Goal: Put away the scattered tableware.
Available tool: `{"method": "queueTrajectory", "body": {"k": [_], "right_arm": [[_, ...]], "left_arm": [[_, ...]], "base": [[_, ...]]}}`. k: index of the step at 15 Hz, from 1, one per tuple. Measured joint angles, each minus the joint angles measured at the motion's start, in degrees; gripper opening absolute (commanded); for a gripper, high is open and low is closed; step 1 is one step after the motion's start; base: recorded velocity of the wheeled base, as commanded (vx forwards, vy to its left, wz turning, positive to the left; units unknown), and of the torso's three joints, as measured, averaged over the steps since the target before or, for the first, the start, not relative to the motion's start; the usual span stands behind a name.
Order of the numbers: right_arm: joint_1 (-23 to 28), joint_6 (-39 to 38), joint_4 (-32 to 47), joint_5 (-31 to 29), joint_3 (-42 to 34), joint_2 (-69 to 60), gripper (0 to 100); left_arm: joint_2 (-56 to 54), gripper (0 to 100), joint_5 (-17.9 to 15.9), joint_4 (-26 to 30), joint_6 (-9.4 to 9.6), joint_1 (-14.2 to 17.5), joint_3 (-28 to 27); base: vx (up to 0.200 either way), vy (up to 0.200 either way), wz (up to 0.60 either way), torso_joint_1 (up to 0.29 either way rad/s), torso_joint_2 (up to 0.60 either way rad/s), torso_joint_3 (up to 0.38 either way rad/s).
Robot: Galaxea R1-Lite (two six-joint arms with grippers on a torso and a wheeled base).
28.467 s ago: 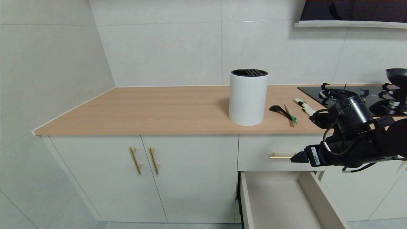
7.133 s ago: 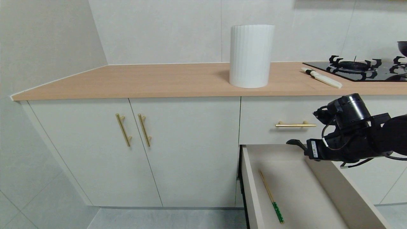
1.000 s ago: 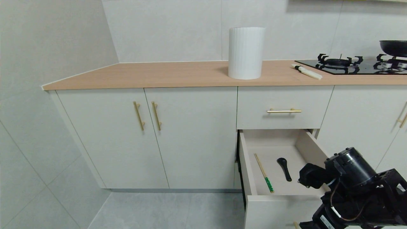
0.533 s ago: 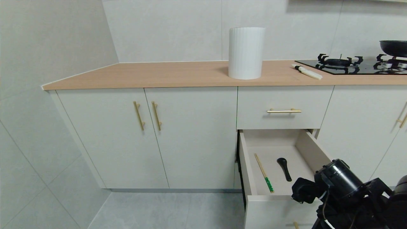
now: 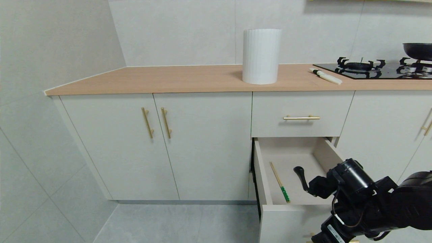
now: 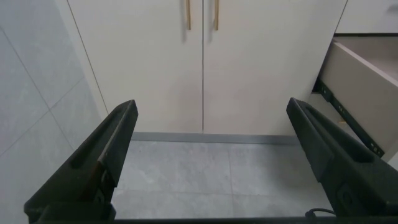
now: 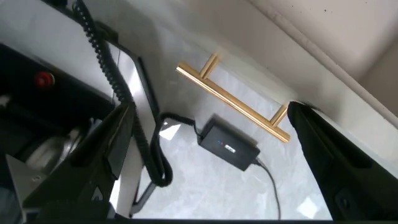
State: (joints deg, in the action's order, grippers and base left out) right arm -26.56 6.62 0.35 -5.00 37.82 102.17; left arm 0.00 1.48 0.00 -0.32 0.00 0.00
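Kitchen drawer [image 5: 261,175] open — chopsticks [image 5: 279,182], spoon [image 5: 298,170] inside; left gripper [image 6: 211,107], right gripper [image 7: 211,111] both wide.

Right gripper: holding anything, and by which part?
Nothing held. The right gripper is open and empty, near the drawer handle but not closed on it.

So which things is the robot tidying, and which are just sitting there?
Job: chopsticks, spoon, open drawer, knife on the counter, maybe the white canister.
Just there: stove, pan, cupboard doors.
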Motion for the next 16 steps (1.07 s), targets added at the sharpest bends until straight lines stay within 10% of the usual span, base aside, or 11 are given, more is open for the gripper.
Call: {"method": "queueTrajectory", "body": {"k": [16], "right_arm": [[8.7, -5.6, -11.1, -0.1, 11.4, 11.9, 100]], "left_arm": [[0.0, 100, 0.0, 0.0, 0.00, 0.0, 0.0]], "base": [[0.000, 0.000, 0.00, 0.000, 0.00, 0.000]]}}
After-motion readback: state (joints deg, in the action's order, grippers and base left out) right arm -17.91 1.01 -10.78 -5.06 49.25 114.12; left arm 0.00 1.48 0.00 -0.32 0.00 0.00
